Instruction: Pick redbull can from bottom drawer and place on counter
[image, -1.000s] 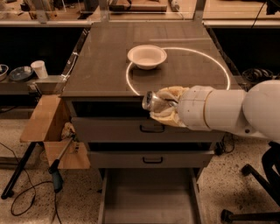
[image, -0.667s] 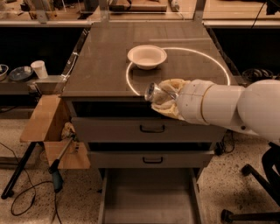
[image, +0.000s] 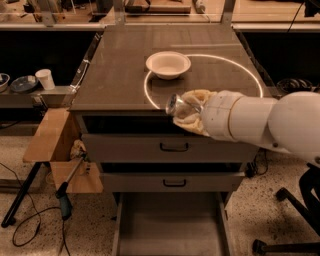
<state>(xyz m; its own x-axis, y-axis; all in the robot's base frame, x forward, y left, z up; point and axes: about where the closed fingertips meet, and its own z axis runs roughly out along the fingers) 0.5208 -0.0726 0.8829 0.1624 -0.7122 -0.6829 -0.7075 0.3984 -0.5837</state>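
— Where is the redbull can (image: 176, 104)?
— Clenched in the tool (image: 189, 112), tilted over the front edge of the desk (image: 115, 75), short of the white bowl (image: 168, 64). The arm should carry it further in, right it, then lower it flat.
— And against a second ago?
— The can sits higher, above the drawer fronts (image: 125, 147).
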